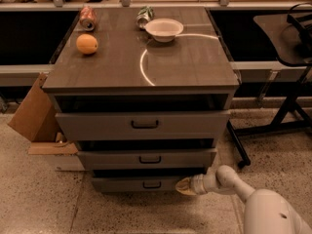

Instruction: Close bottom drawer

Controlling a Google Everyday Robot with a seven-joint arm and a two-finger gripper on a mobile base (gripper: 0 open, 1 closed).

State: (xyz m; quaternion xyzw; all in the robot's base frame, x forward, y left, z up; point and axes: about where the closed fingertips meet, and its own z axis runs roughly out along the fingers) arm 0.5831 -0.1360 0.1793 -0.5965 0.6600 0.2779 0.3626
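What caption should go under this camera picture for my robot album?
Gripper at the right front of the bottom drawer; orange, bowl and cans on the cabinet.

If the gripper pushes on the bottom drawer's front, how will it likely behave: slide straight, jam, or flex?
The bottom drawer looks rigid, so it should probably slide rather than flex. The gripper sits at its right end, off-centre from the handle, so it may skew slightly.

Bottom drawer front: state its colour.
Grey-brown bottom drawer, seen in the camera view; the gripper sits at its right end.
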